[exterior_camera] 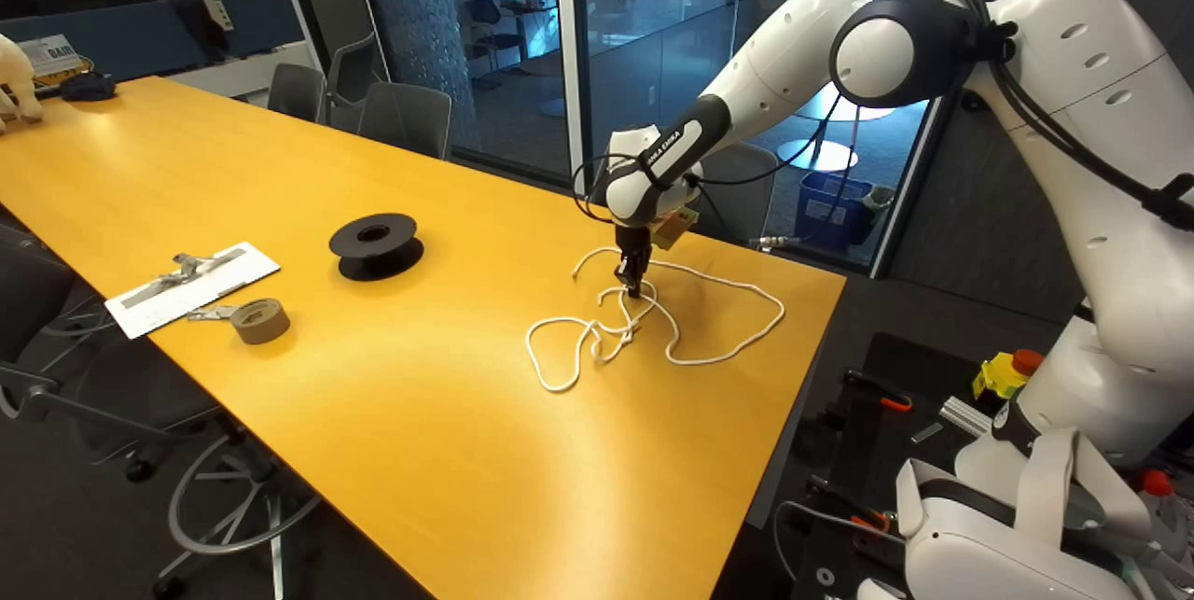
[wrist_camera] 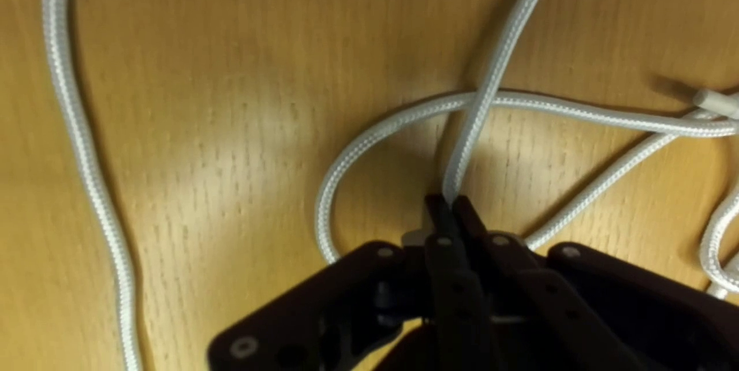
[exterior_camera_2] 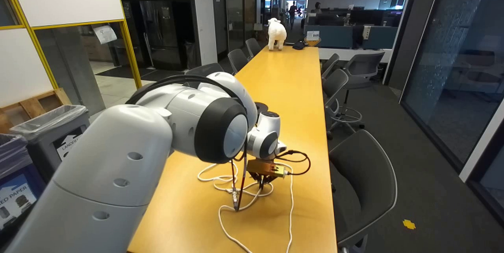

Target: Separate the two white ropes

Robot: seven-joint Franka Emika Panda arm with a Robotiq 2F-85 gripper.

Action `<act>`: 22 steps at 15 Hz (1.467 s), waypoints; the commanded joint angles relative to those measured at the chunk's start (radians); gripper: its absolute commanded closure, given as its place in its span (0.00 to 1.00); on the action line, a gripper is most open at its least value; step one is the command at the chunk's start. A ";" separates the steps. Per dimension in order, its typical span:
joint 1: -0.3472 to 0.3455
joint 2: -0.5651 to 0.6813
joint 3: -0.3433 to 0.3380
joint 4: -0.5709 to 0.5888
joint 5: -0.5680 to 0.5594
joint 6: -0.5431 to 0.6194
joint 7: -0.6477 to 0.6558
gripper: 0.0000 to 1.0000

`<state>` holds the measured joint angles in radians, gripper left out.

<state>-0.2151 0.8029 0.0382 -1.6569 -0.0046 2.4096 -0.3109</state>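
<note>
White ropes lie in loops on the orange-yellow table. In an exterior view, a smaller tangled loop [exterior_camera: 557, 389] lies beside a wide loop [exterior_camera: 695, 363], and they meet under the gripper [exterior_camera: 633, 290]. The gripper points down and is shut on a white rope [wrist_camera: 489, 85], seen between its fingertips [wrist_camera: 449, 201] in the wrist view. The held rope crosses over a curved white loop [wrist_camera: 322, 203]. Another stretch of rope [wrist_camera: 72, 102] runs apart on the left. A rope end [wrist_camera: 713, 102] shows at the right. I cannot tell which stretches belong to which rope.
A black spool [exterior_camera: 376, 245], a brown tape roll [exterior_camera: 260, 321] and a clipboard [exterior_camera: 191, 287] sit farther along the table [exterior_camera: 485, 479]. Chairs [exterior_camera_2: 364, 190] stand along its side. A dark cable [exterior_camera_2: 309, 162] loops out from the wrist.
</note>
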 commanded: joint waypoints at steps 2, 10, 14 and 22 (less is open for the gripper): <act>0.012 -0.032 -0.009 -0.021 -0.002 0.038 0.002 0.98; 0.016 -0.082 -0.040 -0.043 -0.019 0.075 0.021 0.98; 0.006 -0.077 -0.061 -0.027 -0.021 0.063 0.022 0.98; -0.024 -0.045 -0.079 0.014 -0.015 0.032 0.012 0.98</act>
<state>-0.2337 0.7525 -0.0363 -1.6640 -0.0141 2.4593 -0.3055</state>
